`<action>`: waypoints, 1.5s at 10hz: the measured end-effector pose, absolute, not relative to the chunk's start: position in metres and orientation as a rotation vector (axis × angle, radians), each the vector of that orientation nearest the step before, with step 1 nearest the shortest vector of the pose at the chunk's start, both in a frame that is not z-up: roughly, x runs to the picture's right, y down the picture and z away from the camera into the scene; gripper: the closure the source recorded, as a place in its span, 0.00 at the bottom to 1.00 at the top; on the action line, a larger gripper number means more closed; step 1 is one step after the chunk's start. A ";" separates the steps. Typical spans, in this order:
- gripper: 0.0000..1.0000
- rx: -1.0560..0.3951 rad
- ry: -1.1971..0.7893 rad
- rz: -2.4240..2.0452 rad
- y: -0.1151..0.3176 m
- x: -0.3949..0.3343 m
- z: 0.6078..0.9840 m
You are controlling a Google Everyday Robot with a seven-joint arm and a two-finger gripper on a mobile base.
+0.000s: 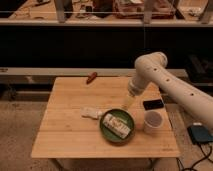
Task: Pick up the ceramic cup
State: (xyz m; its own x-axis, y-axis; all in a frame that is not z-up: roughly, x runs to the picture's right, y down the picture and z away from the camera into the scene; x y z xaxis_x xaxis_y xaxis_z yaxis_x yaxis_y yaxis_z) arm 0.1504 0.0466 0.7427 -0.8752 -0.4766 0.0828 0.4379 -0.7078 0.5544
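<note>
Single camera view, looking down across a light wooden slatted worktop (70, 135). Near its right edge: small white handleless ceramic cup (153, 121), upright, mouth open upward, touched by nothing. Just left of it: round dark green plate (106, 132), with a white wrapped packet (117, 126) lying slantwise on it. Just behind the cup: flat black rectangular slab (153, 104). Left of the plate: crumpled white wrapper (91, 113). Far back on the worktop: small reddish-brown object (91, 77). Reaching in from the right: thick white jointed arm (150, 67), ending in the claw (126, 103), high above the worktop, left of the black slab, apart from the cup. Opening of the claw and any hold on anything: cannot tell.
</note>
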 end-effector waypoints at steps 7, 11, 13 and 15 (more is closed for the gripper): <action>0.20 0.011 -0.727 -2.332 0.068 0.242 0.726; 0.20 0.008 -0.702 -2.334 0.064 0.243 0.727; 0.20 -0.074 -0.529 -2.332 0.037 0.286 0.733; 0.20 -0.143 -0.391 -2.311 0.023 0.331 0.733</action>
State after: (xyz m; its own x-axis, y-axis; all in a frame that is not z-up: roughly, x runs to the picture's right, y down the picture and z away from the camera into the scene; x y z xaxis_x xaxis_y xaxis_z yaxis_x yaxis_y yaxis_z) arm 0.3315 0.0230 0.7330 -0.6949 -0.6844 0.2209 0.7189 -0.6540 0.2353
